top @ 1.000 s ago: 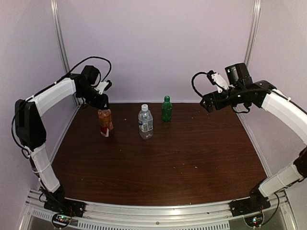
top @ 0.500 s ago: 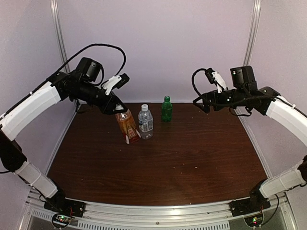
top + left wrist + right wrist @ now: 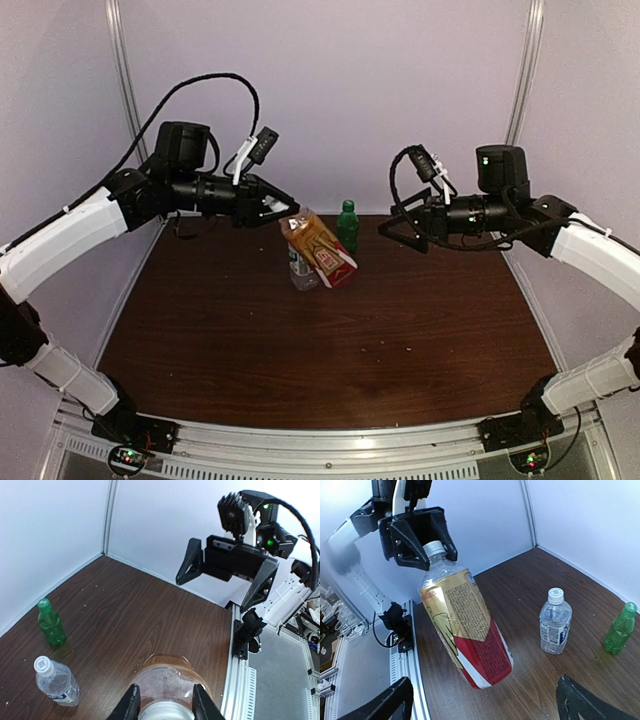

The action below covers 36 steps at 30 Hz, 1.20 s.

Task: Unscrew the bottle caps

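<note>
Left gripper was clamped on the neck of the amber bottle, fingers either side of its white cap. The bottle was off the table and tilted in the top view, cap toward 10 o'clock, base toward 4. Right gripper was at the bottle's 3 o'clock, apart from it, jaws spread wide, holding nothing, facing the left gripper. Clear bottle stood upright on the table, white cap on; in the top view it was partly hidden behind the amber bottle. Green bottle stood upright at the table's 12 o'clock, near the back wall, cap on, at 1 o'clock of the clear one.
</note>
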Each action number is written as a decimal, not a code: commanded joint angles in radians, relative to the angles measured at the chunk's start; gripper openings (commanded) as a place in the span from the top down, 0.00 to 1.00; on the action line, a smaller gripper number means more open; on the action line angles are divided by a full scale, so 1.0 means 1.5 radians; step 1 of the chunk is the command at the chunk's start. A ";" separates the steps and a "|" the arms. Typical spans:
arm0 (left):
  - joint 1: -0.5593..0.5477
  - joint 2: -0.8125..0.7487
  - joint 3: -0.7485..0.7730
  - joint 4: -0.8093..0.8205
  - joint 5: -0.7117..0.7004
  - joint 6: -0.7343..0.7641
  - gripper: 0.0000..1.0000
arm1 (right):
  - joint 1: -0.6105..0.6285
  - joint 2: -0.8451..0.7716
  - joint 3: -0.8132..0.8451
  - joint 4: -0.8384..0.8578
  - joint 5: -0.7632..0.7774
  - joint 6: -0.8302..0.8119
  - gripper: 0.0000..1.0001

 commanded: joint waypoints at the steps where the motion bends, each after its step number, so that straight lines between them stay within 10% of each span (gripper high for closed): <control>1: -0.028 0.019 0.033 0.095 0.052 -0.013 1.00 | 0.035 0.010 0.023 0.024 -0.046 -0.030 0.00; 36: -0.115 0.116 0.119 0.019 0.067 0.073 1.00 | 0.112 0.111 0.051 -0.076 -0.059 -0.171 0.14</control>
